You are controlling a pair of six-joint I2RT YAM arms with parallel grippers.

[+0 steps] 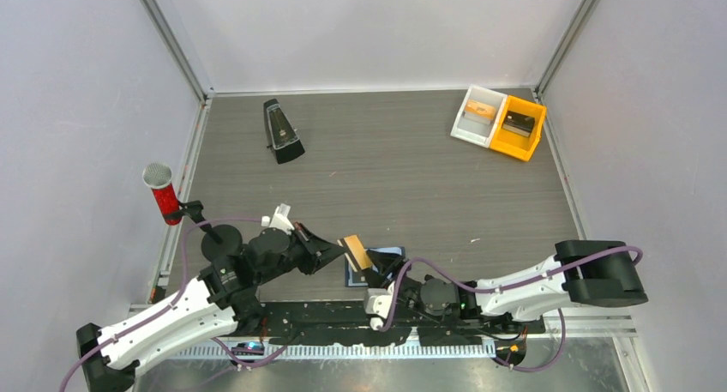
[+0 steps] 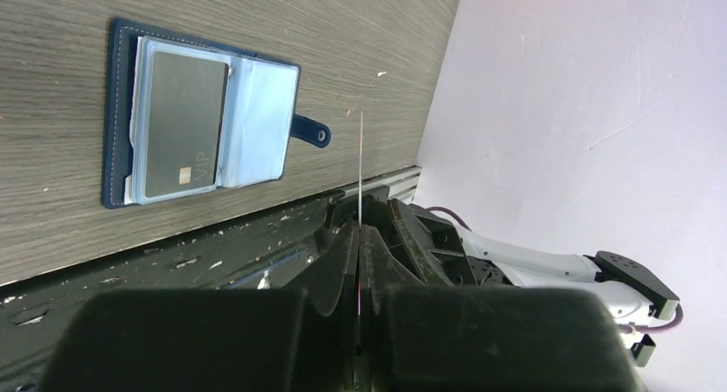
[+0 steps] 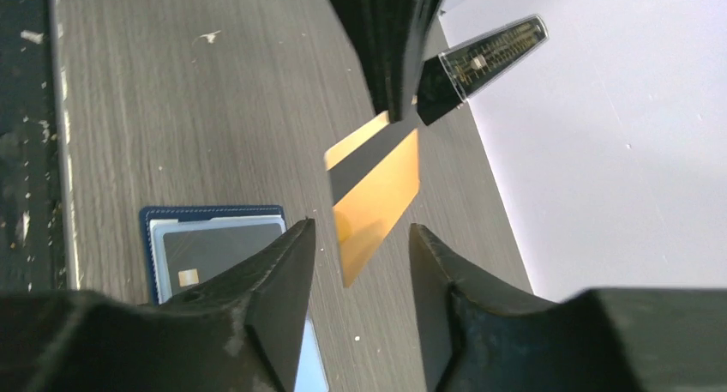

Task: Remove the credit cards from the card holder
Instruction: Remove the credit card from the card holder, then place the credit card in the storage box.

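The navy card holder (image 2: 120,117) lies open on the table near the front edge, snap tab to the right; it also shows in the top view (image 1: 381,262) and the right wrist view (image 3: 210,214). A grey card with a chip (image 2: 182,122) sits in its light blue slot. My left gripper (image 2: 362,231) is shut on the orange-yellow card (image 3: 377,195), held edge-up above the table just left of the holder (image 1: 356,253). My right gripper (image 3: 360,246) is open and empty, well above the table, level with the held card, the orange card just beyond its fingertips.
A black metronome (image 1: 281,130) stands at the back left. A white bin (image 1: 476,113) and a yellow bin (image 1: 519,128) sit at the back right. A red microphone-like object (image 1: 163,195) stands at the left edge. A black rail (image 1: 343,319) runs along the front.
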